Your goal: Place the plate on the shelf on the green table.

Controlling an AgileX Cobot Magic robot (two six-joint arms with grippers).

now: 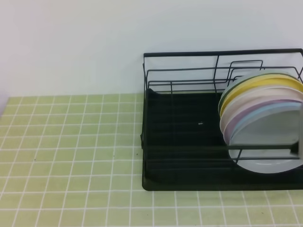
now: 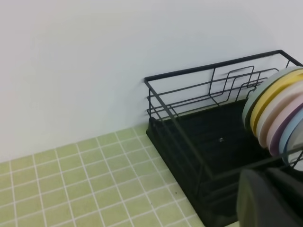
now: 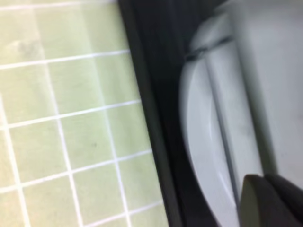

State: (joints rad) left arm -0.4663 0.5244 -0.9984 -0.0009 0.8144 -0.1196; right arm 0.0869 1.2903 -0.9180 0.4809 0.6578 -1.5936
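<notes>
Right gripper at plate rim; grasping step; whether it grips, cannot tell
Plate upright in shelf, just beside gripper; left gripper clenched; next: lift clear of wires, lower onto green table to gripper's left

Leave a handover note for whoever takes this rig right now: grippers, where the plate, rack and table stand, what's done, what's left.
Left gripper: shut, empty, parked beside the shelf.
Right gripper: right up against the plate; I cannot tell whether it grips.
The plate stands on edge at the front of the coloured plates, at the shelf's right end.
Done: approach only.
Left: if the plate is meant for the green table, confirm the grip, lift it out and set it on the tiles.
</notes>
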